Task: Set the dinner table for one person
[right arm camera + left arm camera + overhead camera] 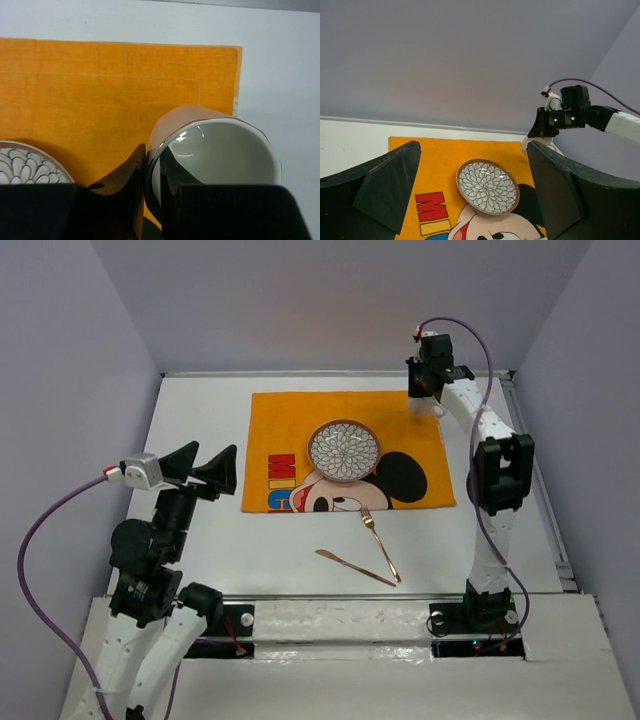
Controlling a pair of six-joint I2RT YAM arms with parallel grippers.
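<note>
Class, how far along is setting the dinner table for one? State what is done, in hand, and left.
Done: the plate sits on the orange mat. In hand: the right gripper pinches the wall of the cup at the mat's far right corner. Remaining: fork and knife lie slanted on the dinner table before the mat, likely still to be arranged; left gripper open, empty.
</note>
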